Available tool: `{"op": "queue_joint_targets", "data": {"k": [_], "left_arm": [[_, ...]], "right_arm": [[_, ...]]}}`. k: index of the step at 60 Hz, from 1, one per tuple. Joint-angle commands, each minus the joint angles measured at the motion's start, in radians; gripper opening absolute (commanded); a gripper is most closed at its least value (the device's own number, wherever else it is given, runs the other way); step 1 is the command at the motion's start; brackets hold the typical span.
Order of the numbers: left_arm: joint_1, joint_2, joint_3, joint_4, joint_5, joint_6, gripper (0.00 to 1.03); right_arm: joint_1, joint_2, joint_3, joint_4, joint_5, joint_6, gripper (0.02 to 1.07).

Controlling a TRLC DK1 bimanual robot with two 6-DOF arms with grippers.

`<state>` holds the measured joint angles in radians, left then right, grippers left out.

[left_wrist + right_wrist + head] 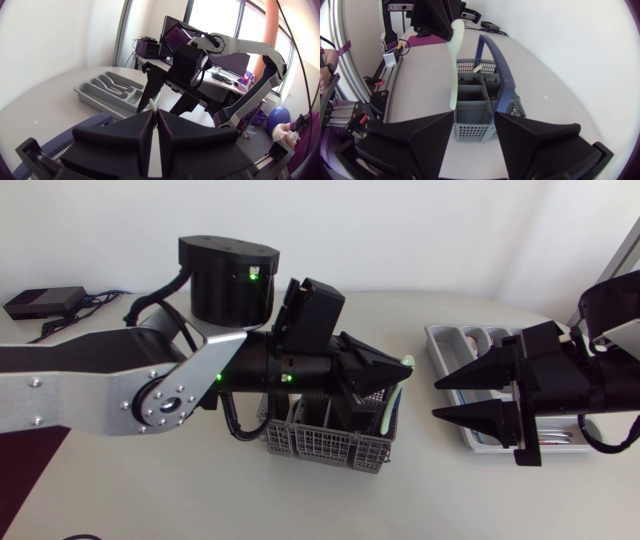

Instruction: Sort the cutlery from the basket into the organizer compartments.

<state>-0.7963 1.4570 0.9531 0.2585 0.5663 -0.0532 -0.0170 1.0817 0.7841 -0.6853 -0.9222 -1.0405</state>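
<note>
**Narrow gap between basket [325, 445] and organizer [432, 345]**

The left gripper [400, 370], pinching a pale utensil [455, 60], blocks the basket from above. The right gripper [437, 399], fingers spread, hangs over the organizer. Bare table [420, 470] lies between them.

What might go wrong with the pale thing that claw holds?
The left claw pinches the pale utensil only near its top end, so it dangles over the basket and might swing or slip out. The open right claw is over the organizer, so carrying it across might bump.
</note>
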Motion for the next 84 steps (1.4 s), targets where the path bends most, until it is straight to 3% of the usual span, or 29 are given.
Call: {"op": "queue_joint_targets", "data": {"k": [1,12,17,33,51,84], "left_arm": [[0.006,-0.012,0.038,-0.015,0.027,-0.03,0.07],[0.017,-0.012,0.052,-0.031,0.092,-0.062,0.07],[0.026,-0.012,0.058,-0.031,0.107,-0.077,0.07],[0.04,-0.001,0.069,-0.031,0.152,-0.105,0.07],[0.04,0.003,0.067,-0.033,0.178,-0.119,0.07],[0.046,0.006,0.064,-0.039,0.178,-0.117,0.07]], "right_arm": [[0.046,-0.008,0.026,-0.008,-0.017,0.073,0.62],[0.101,-0.008,0.05,-0.013,-0.073,0.129,0.61],[0.138,-0.008,0.053,-0.022,-0.089,0.131,0.47],[0.198,-0.008,0.047,-0.028,-0.107,0.149,0.3],[0.18,0.009,0.052,0.046,-0.107,0.208,0.31],[0.177,-0.019,0.055,0.072,-0.107,0.243,0.35]]}}
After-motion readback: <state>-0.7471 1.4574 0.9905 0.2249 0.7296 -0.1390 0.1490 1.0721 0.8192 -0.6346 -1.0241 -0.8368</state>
